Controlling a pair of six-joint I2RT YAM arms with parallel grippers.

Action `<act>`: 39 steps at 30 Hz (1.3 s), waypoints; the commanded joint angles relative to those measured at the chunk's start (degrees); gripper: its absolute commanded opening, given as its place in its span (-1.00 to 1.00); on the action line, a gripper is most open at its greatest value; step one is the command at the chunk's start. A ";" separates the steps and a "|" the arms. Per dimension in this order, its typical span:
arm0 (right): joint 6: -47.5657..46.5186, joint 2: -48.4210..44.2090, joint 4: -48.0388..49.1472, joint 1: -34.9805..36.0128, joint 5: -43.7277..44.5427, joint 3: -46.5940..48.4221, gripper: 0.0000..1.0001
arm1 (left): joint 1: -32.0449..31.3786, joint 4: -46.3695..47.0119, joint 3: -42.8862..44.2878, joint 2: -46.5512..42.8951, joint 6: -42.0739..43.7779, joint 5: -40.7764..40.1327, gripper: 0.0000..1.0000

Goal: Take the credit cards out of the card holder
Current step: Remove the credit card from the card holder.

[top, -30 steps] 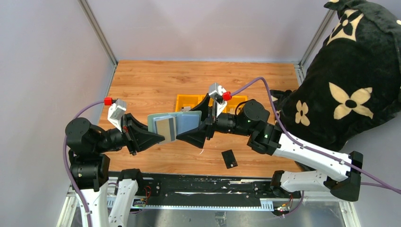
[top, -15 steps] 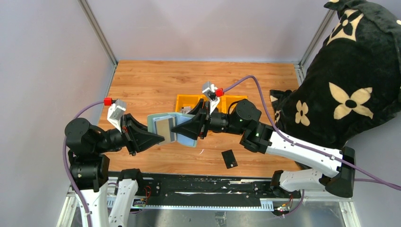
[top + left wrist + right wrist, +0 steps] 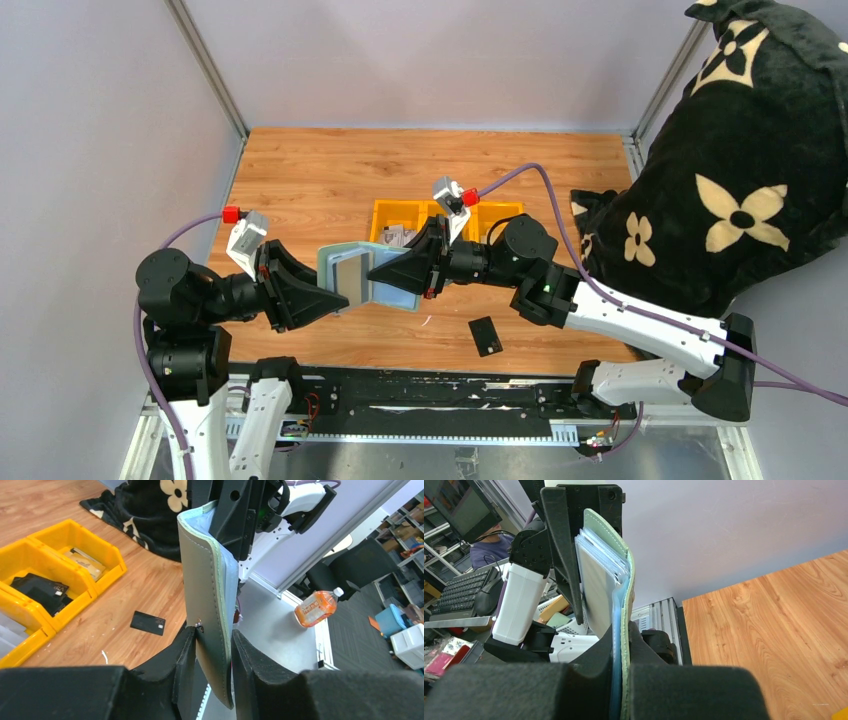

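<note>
since my left claw (image 3: 212, 650) and my right claw (image 3: 621, 645) fill the bottom of their own wrist views, a good part of the card holder (image 3: 202, 580) is lost behind them. nearest my bases, a black credit card (image 3: 485, 335) lies flat on the table (image 3: 320, 170), close by my right arm and apart from everything else. both my arms are held high over the boards and reach inward from either side, claws pointing at each other. the card holder hangs in the air between them, opened like a book and standing on edge. my left claw straddles the lower edge of one flap, a finger on each face; whether they press or only flank it i cannot tell. my right claw is pinched together on the other flap, pale green cover and blue lining squeezed between the pads. a silvery-grey card (image 3: 350, 272) sits at the inner pockets, facing the overhead camera; how deep it sits i cannot make out. behind the holder, yellow bins (image 3: 385, 212) stand on the table, partly hidden by my right claw; one holds a black lump (image 3: 40, 587). farthest right, a black flowered plush (image 3: 740, 170) is cut off by the frame.
</note>
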 commanded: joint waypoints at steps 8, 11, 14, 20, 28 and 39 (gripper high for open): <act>1.93 -1.64 0.91 -3.17 1.64 -1.81 -1.00 | -0.36 0.35 2.28 0.26 -2.25 6.81 -0.41; 2.52 -2.02 0.87 -3.79 1.42 -2.33 -1.00 | -0.36 0.36 2.71 0.27 -2.22 6.81 -0.38; 3.55 -2.29 1.42 -4.42 0.63 -3.01 -1.00 | -0.36 0.40 2.88 0.26 -1.38 6.73 -0.34; 4.96 -1.86 3.05 -4.48 -2.17 -2.62 -1.00 | -0.36 0.52 2.05 -0.09 -0.84 3.23 -0.37; 7.05 -1.50 4.64 -4.40 -4.91 -1.70 -1.00 | -0.36 0.49 1.34 -0.97 -0.07 -3.46 -0.23; 8.44 -1.22 7.79 -4.40 -7.66 -2.00 -1.00 | -0.36 0.53 1.65 -0.80 0.30 -3.45 -0.40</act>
